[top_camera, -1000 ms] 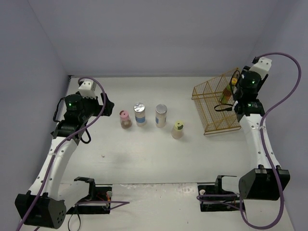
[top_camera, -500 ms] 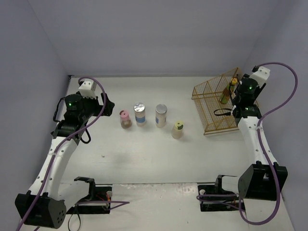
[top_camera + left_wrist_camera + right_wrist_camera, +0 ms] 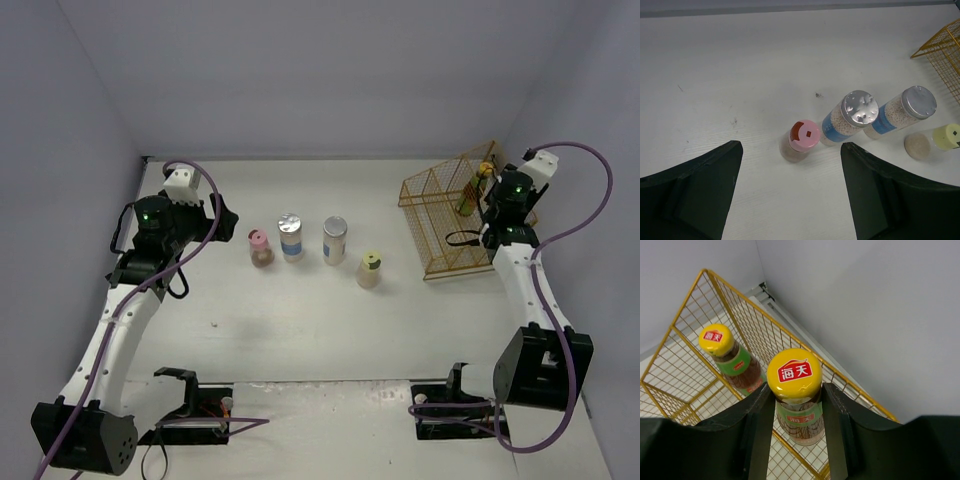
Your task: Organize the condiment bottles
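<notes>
My right gripper [image 3: 795, 396] is shut on a slim dark sauce bottle [image 3: 796, 390] just under its yellow cap, upright by the far right wall of the gold wire basket [image 3: 685, 330]. A second yellow-capped sauce bottle [image 3: 731, 360] stands inside the basket; it also shows in the top view [image 3: 467, 195]. My left gripper [image 3: 790, 200] is open and empty, above the table near the pink-lidded brown jar [image 3: 799, 142]. Beside that jar stand two silver-lidded jars [image 3: 852, 117] [image 3: 905, 112] and the pale yellow-green-lidded jar [image 3: 935, 142]. In the top view the right gripper [image 3: 494, 207] hides its bottle.
The gold wire basket [image 3: 440, 215] stands at the far right, close to the right wall. The four jars form a row mid-table, from the pink-lidded jar [image 3: 261, 248] to the pale-lidded jar [image 3: 369, 270]. Two black fixtures sit at the near edge.
My right arm has shifted slightly to the left and toward the front over the basket's far right side with the bottle. The left arm and the four jars have not moved.
</notes>
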